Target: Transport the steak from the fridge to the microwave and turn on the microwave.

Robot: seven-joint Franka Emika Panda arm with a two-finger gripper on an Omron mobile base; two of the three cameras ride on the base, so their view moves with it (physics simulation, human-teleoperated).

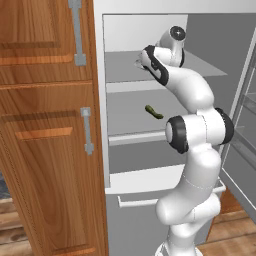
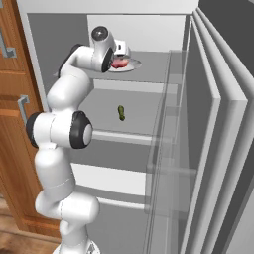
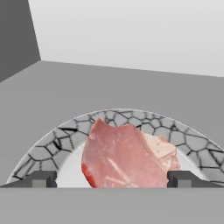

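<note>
Hovering with jaws spread wide and empty, the claw point(image 3: 112, 179) straddled the steak point(image 3: 127, 157) lying just ahead on its plate point(image 3: 48, 146) on the fridge point(image 1: 102, 90) shelf; closing too high risked slipping off.

Even flat rendered light, soft shadows, sharp.

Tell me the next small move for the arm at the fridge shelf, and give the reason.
Probably ease the pincer down and forward, then shut it on the steak. In the hand view the fingertips stand wide apart on either side of the steak, which lies on a plate on the upper fridge shelf, not yet gripped.
</note>
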